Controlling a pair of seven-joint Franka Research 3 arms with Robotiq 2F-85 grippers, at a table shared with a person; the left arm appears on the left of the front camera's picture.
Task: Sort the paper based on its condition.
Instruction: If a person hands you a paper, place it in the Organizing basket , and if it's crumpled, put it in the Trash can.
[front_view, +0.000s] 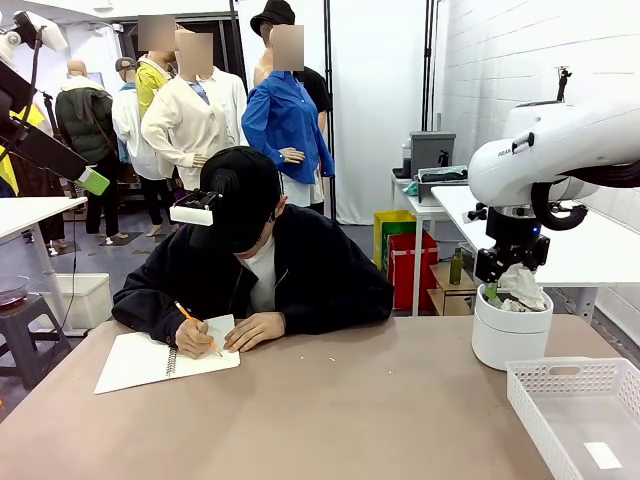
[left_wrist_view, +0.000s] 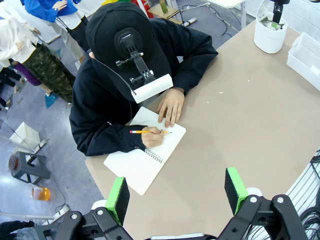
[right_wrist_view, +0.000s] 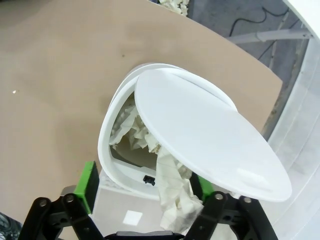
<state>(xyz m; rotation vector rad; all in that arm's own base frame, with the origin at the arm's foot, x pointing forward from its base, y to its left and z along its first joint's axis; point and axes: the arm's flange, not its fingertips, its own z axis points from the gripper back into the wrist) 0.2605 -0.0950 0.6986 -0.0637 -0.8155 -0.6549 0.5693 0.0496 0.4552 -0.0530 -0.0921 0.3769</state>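
Note:
My right gripper (front_view: 505, 283) hangs over the mouth of a white round bin (front_view: 511, 338) at the table's right. Its jaws stand wide apart. A crumpled lump of paper (right_wrist_view: 173, 198) leans against one green pad (right_wrist_view: 90, 181) side's opposite finger and droops over the bin's rim (right_wrist_view: 106, 150), under the tilted swing lid (right_wrist_view: 210, 142). More crumpled paper (right_wrist_view: 131, 131) lies inside the bin. The lump also shows at the bin's top (front_view: 523, 288). A flat paper slip (front_view: 602, 455) lies in the white basket (front_view: 560, 378). My left gripper (left_wrist_view: 176, 192) is open, high above the table, holding nothing.
A person sits at the far side, writing with a pencil (front_view: 192, 322) in a spiral notebook (front_view: 140, 362), both hands on it. The basket (left_wrist_view: 305, 52) stands beside the bin (left_wrist_view: 270, 36) at the table's right end. A bare stretch of brown tabletop (front_view: 350, 400) lies between.

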